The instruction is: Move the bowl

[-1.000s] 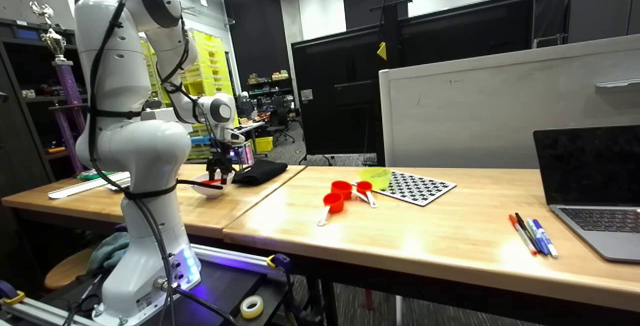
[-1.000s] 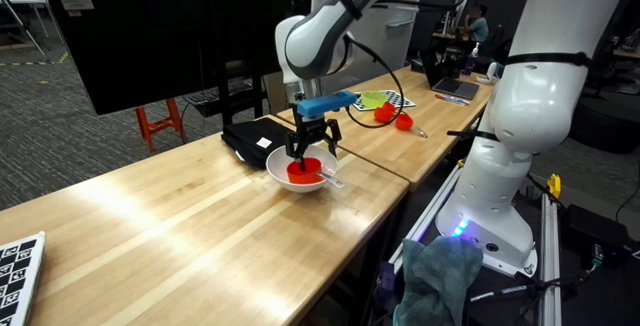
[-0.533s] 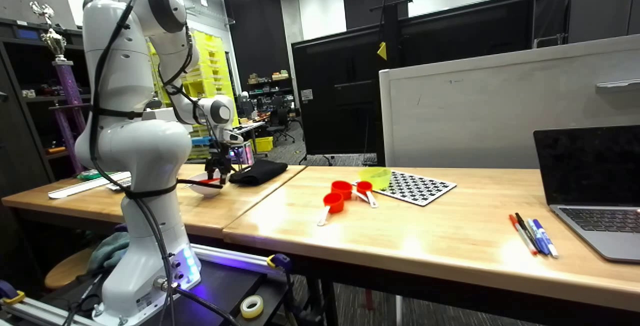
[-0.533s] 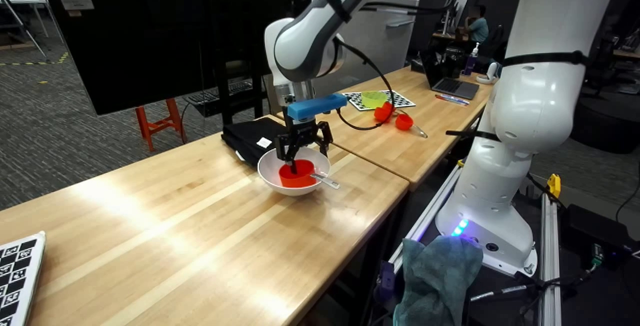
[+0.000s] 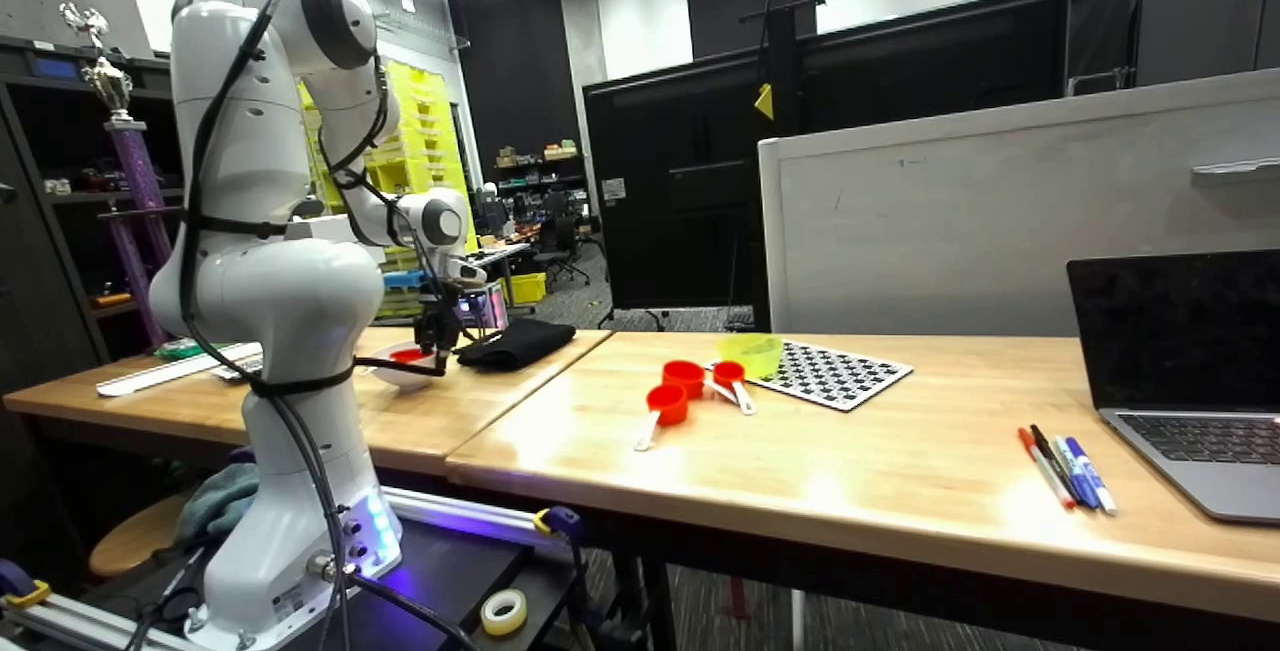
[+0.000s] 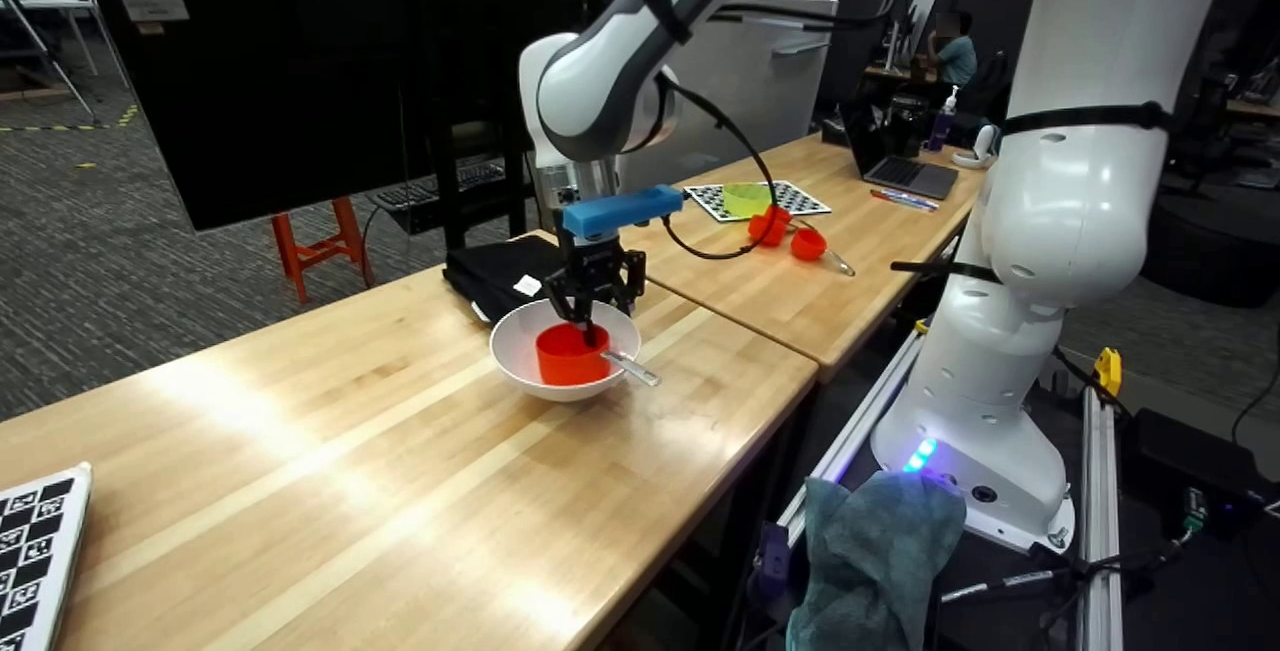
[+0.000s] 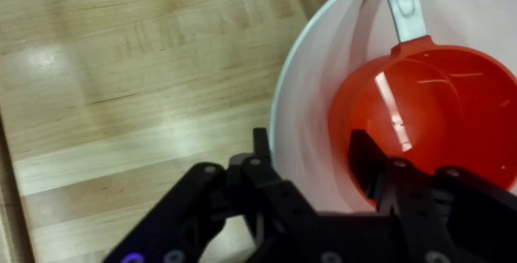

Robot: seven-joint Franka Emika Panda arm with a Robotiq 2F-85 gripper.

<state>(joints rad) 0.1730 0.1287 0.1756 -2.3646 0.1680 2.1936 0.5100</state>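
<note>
The whitish bowl (image 6: 515, 351) stands on the wooden table with a red measuring cup (image 6: 572, 363) inside it, the cup's metal handle reaching over the rim. My gripper (image 7: 309, 133) straddles the near side of the bowl (image 7: 301, 125): one finger is outside, against the rim, and the other dips into the red cup (image 7: 444, 109), at its wall. Bowl wall and cup wall both lie between the fingers, with visible space left in the gap. The jaws stand partly apart. In an exterior view the arm and gripper (image 5: 432, 359) cover part of the bowl (image 5: 400, 379).
A folded black cloth (image 6: 510, 276) lies just behind the bowl. Beyond it on the adjoining table are more red measuring cups (image 5: 667, 404), a yellow-green container (image 5: 750, 356) on a checkered board (image 5: 830, 376), pens (image 5: 1070, 471) and a laptop (image 5: 1180, 451).
The jaws have narrowed. Gripper, bowl and red cup have shifted together leftward in the second exterior view, away from the black cloth, the bowl sliding somewhat farther than the gripper.
</note>
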